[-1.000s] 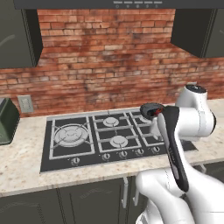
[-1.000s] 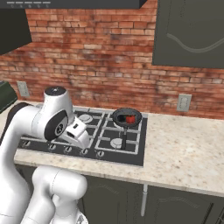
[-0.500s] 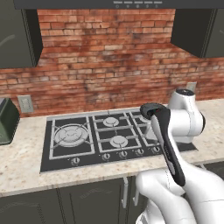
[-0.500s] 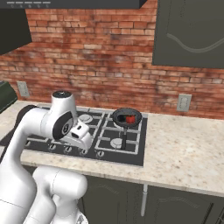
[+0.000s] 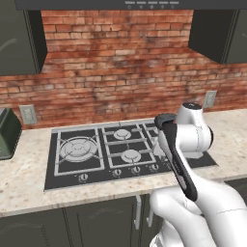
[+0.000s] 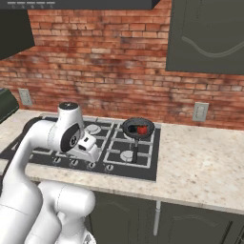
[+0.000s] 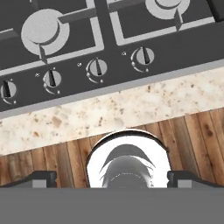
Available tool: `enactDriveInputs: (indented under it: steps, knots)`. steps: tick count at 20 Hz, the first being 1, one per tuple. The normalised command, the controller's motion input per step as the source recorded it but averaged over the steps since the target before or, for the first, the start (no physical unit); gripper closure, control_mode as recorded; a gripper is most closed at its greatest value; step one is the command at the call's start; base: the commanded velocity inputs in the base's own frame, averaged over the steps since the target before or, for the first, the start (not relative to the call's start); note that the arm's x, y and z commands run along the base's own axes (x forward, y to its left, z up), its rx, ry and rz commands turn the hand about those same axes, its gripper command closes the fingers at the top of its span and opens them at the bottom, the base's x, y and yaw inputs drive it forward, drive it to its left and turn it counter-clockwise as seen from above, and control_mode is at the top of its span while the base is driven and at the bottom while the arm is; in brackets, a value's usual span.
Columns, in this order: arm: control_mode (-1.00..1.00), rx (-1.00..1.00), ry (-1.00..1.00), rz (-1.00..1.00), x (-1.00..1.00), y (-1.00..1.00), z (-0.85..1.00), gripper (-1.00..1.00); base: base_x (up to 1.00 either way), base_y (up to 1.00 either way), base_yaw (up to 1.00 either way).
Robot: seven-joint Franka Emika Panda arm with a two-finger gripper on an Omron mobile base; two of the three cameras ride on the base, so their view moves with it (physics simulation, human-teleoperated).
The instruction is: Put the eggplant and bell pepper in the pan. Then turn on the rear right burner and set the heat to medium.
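Note:
The pan sits at the stove's rear right, covering the rear right burner, with its black handle pointing toward the front. Inside it lie the red bell pepper and, just left of it, the dark eggplant, which is hard to tell from the pan's floor. My gripper hangs open and holds nothing, low over the stove's front edge and well left of the pan. In the hand view the gripper looks down on the row of knobs, with its fingertips set wide apart.
The black cooktop has a large ringed burner at the left and several silver knobs along the front. A speckled stone counter surrounds it. A green appliance stands far left, against the brick wall behind.
The hand has drifted a little to the right and lower along the stove's front. The jaws stay open. The pan and the vegetables have not moved.

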Motion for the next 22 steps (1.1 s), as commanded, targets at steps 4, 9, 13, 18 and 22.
enactDriveInputs:
  steps: [4, 9, 13, 18, 22]
  knots:
    - [-1.0, 0.0, 0.04, 0.0, 0.2, 0.0, -0.19, -1.0, 0.0, 0.0, 0.0]
    - [-1.0, 0.0, 0.03, 0.0, 0.14, 0.0, -0.22, -1.0, 0.0, 0.0, 0.0]
    - [-1.0, 0.0, 0.0, 0.0, 0.02, 0.0, -0.19, -1.0, 0.0, 0.0, 0.0]
    - [-1.0, 0.0, 0.0, 0.0, 0.05, 0.0, -0.17, -1.0, 0.0, 0.0, 0.0]
    - [-1.0, 0.0, 0.0, 0.0, 0.14, 0.0, -0.15, -1.0, 0.0, 0.0, 0.0]
